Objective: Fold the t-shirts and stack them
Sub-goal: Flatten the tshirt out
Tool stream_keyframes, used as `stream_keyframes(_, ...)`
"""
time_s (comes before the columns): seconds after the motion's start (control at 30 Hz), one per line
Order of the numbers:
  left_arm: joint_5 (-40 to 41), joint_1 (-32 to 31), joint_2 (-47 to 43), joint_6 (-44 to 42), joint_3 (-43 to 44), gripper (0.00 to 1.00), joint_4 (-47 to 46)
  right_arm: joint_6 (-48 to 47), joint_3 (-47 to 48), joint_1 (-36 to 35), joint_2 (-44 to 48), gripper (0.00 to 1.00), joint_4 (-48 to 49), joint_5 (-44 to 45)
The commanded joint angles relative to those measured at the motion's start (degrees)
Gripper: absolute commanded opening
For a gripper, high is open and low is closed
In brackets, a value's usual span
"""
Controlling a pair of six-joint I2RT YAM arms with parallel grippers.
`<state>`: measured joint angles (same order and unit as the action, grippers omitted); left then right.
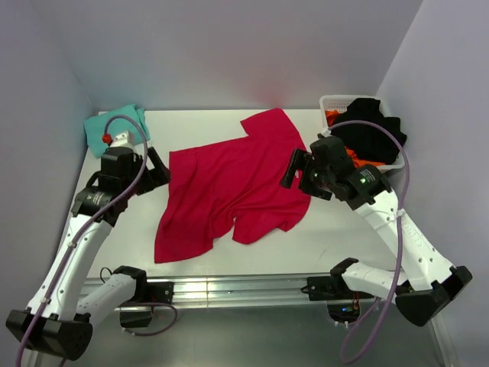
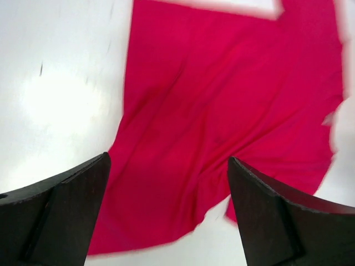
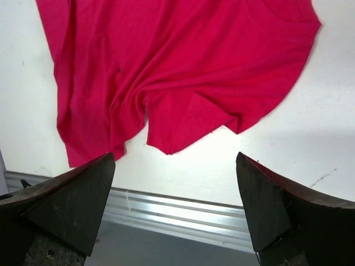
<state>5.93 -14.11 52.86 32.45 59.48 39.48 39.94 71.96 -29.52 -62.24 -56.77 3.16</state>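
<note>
A large crimson-red cotton t-shirt (image 1: 237, 183) lies spread but rumpled across the middle of a white table (image 1: 344, 229), flanked by two robot arms. Its long axis runs on a diagonal, from a pointed corner at the far right, aimed toward a white plastic basket (image 1: 334, 102), down to a broad, drooping edge at the near left. That near edge falls into two lobes with a notch between them, and soft creases fan out from the notch. Which end carries the collar is hard to tell from above.

The left gripper (image 1: 157, 172) hangs at the shirt's left edge with its jaws spread wide and nothing between them. Its wrist view shows the black fingers (image 2: 61, 216) framing the red cloth's border and bare table. The right gripper (image 1: 294, 170) is poised over the shirt's right side, jaws likewise wide apart and empty. From its wrist, the dark fingers (image 3: 66, 205) frame the shirt's lobed near edge and a silver aluminium rail (image 3: 183, 213) along the table's front.

A smaller teal cloth t-shirt (image 1: 114, 126) lies folded in the far left corner, well apart from the red one. The basket at the far right holds a heaped black garment (image 1: 370, 130) with a strip of orange cloth (image 1: 355, 157) showing beneath it.
</note>
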Motion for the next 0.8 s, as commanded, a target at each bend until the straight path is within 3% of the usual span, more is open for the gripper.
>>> stream_keyframes(0.0,-1.2,-0.6,0.2,2.1,-2.3,0.94,14.4,-1.4,0.7,-1.4,2.3,0.97,-1.9,-1.3)
stream_keyframes(0.1,-5.4,-0.9,-5.1,4.4,-7.4,0.98,15.1,-4.2,-2.8,-1.8,3.4,0.98,-2.6,-1.9)
stream_keyframes(0.23,-12.1,-1.0,-8.3,9.9,-13.0,0.97,16.6,-4.3,-8.1,-1.9,4.9,0.96,-1.2,-1.4)
stream_keyframes(0.43,-8.7,-1.4,-10.3,15.1,-19.8,0.94,18.3,-2.4,-9.1,-1.9,2.0,0.95,1.8,-4.2)
stream_keyframes(0.53,-3.2,-6.1,-11.6,21.6,-19.5,0.93,20.7,-2.9,-7.0,-1.9,-1.5,0.94,1.7,-5.3)
stream_keyframes(0.63,1.2,-10.3,-6.7,28.7,-18.4,0.82,24.6,-4.1,-4.8,-1.9,-3.5,0.95,1.7,-5.6)
stream_keyframes(0.73,-5.4,-12.5,-6.5,32.8,-19.0,0.9,18.7,-5.1,-3.5,-1.9,-5.3,0.95,1.8,-6.2)
stream_keyframes(0.77,-7.3,-12.6,-7.2,37.7,-21.4,0.97,16.4,-5.3,-3.4,-1.9,-6.0,0.95,2.0,-6.4)
